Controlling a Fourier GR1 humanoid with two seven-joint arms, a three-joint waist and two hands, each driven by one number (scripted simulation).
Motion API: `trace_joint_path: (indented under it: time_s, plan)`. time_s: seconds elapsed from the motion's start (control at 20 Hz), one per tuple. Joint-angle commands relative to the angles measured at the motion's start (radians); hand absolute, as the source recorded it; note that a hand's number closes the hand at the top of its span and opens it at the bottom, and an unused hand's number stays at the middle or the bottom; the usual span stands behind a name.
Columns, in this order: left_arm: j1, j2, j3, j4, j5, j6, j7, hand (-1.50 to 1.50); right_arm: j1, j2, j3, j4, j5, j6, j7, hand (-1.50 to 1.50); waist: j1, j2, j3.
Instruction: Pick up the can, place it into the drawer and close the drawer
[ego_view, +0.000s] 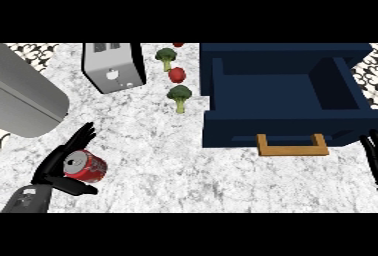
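A red can (86, 166) stands upright on the marble counter at the lower left, its silver top facing up. My left hand (59, 161) is around it, the fingers stretched up along its far left side and the thumb (76, 189) on its near side, near or touching the can. The dark blue drawer (280, 132) stands open at the right, with a wooden handle (292, 145) on its front and nothing inside. Only the fingertips of my right hand (371, 155) show at the right edge, beside the drawer's front corner.
A silver toaster (112, 66) stands at the back left. Two broccoli pieces (179, 96) (166, 56) and a red vegetable (177, 75) lie between the toaster and the drawer. A large grey rounded object (26, 100) fills the left edge.
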Motion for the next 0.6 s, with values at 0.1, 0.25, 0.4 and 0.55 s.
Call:
trace_joint_path:
  time_s: [0.1, 0.25, 0.4, 0.55]
  plan:
    - [0.019, -0.012, -0.023, -0.065, 0.021, -0.079, -0.022, -1.50, -0.107, -0.027, -0.031, -0.008, -0.028, -0.042, 0.114, -1.50, 0.009, -0.001, 0.000]
    - [-0.009, -0.045, -0.049, -0.022, -0.002, -0.053, -0.034, -1.50, 0.000, 0.002, -0.012, 0.049, -0.003, 0.032, -0.045, -1.50, 0.002, 0.000, 0.000]
    - [-0.010, -0.065, -0.048, -0.079, 0.027, -0.049, -0.008, 1.50, 0.004, 0.016, -0.009, -0.028, 0.000, 0.000, 0.022, -1.50, 0.003, -0.001, 0.000]
    - [0.043, -0.060, -0.064, -0.090, 0.028, -0.078, -0.032, 1.50, 0.007, 0.012, -0.015, 0.008, -0.007, 0.013, -0.002, -1.50, 0.004, -0.001, 0.000]
